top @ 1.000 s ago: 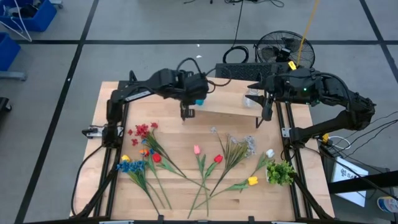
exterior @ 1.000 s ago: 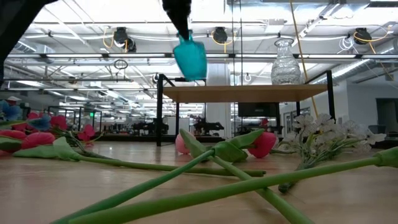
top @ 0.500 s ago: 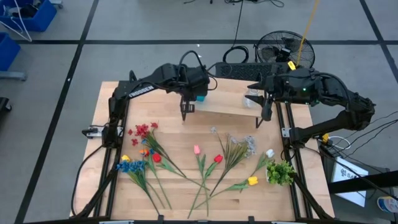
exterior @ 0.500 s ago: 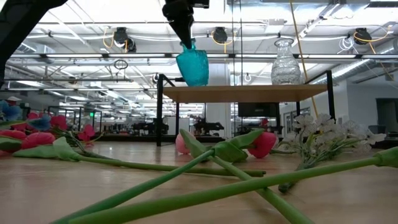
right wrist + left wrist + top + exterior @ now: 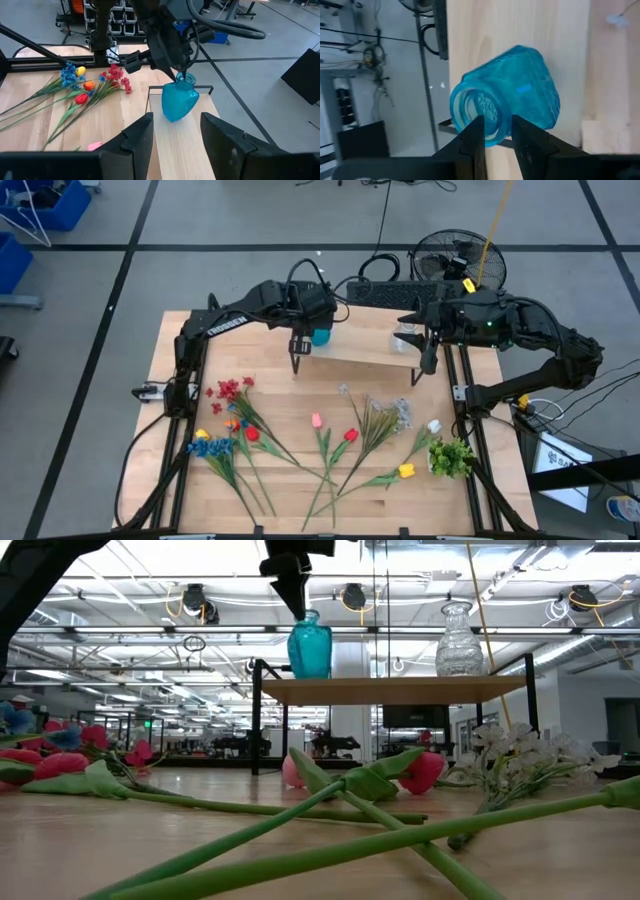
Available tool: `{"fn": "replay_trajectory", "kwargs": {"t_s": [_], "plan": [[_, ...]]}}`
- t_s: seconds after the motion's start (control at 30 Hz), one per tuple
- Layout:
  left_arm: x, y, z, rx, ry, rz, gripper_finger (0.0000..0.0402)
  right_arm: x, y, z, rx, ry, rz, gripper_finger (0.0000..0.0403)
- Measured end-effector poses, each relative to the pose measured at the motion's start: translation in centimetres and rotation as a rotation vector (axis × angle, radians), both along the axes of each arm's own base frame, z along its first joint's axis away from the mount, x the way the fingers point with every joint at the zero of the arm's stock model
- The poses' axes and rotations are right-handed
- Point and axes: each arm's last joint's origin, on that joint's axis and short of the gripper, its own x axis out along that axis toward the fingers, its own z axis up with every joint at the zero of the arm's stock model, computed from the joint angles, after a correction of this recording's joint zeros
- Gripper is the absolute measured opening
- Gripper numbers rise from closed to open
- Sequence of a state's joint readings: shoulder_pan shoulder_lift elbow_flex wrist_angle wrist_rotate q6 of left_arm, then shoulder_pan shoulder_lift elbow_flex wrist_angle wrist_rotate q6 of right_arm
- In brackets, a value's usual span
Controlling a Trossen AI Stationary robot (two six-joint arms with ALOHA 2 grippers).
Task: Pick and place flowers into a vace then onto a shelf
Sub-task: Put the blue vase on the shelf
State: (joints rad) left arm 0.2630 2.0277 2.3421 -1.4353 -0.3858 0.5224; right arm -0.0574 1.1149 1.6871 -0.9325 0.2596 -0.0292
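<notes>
A blue glass vase (image 5: 310,645) stands on the left end of the shelf (image 5: 390,690), a light-wood board on black legs. A clear glass vase (image 5: 459,640) stands on the shelf's right end. My left gripper (image 5: 298,600) is above the blue vase (image 5: 320,335), part open at its mouth. My right gripper (image 5: 175,150) is open at the shelf's right end (image 5: 425,330), beside the clear vase (image 5: 405,340), touching nothing. The flowers (image 5: 300,430) lie on the tabletop in front of the shelf, their stems crossing. My left gripper has let go of the blue vase's rim, with one finger (image 5: 474,137) inside the mouth and the other (image 5: 525,140) outside the neck. The fingers come from above, pointing down. The vase is about upright with its base (image 5: 310,674) on the shelf board.
A bushy green leafy clump (image 5: 450,457) lies near the table's right edge. Red and blue blossoms (image 5: 228,392) are on the left side. A black textured panel and a fan (image 5: 445,260) sit beyond the far edge. Black arm frames run along both table sides.
My left gripper has moved toward the far edge, carrying the blue vase. A second ago the vase hung tilted in front of the shelf's left end; now it stands upright on the board. The right arm has kept still.
</notes>
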Motion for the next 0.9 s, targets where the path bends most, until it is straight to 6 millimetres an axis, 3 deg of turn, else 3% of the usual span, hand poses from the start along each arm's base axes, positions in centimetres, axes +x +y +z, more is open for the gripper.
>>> {"fn": "replay_trajectory", "kwargs": {"t_s": [0.6,0.9], "plan": [[1.1,0.0,0.6,0.01,-0.142,0.003,0.0102,0.0,0.0,0.0,0.0,0.001,0.001,0.0155],[1.7,-1.6,0.8,0.017,-0.18,-0.006,0.0102,0.0,0.0,0.0,0.0,0.001,0.001,0.0155]]}}
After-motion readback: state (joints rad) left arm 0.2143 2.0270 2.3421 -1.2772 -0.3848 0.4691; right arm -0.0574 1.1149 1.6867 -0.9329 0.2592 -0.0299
